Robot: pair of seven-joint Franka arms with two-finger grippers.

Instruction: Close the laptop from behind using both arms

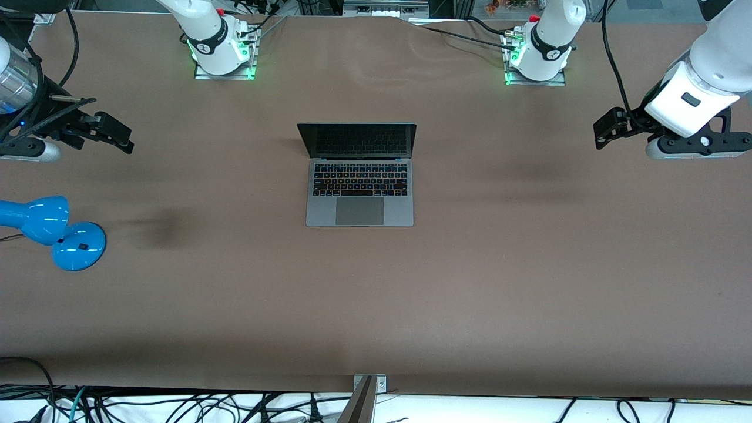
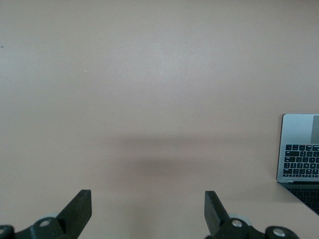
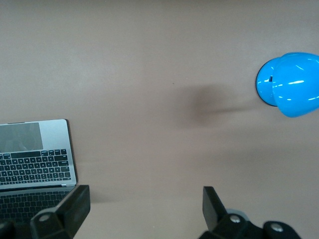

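The space-grey laptop [image 1: 359,202] stands open in the middle of the brown table [image 1: 411,294], with its dark screen upright and facing the front camera. My right gripper [image 1: 120,136] hangs open and empty in the air over the table toward the right arm's end, well apart from the laptop. My left gripper [image 1: 603,130] hangs open and empty over the table toward the left arm's end. The left wrist view shows my open left gripper [image 2: 148,199] over bare table and an edge of the laptop [image 2: 299,149]. The right wrist view shows my open right gripper [image 3: 146,196] and the laptop's corner [image 3: 37,152].
A blue desk lamp [image 1: 59,232] stands near the table edge at the right arm's end, nearer to the front camera than the right gripper; it also shows in the right wrist view [image 3: 290,84]. Both arm bases [image 1: 222,53] [image 1: 537,56] stand along the table's back edge.
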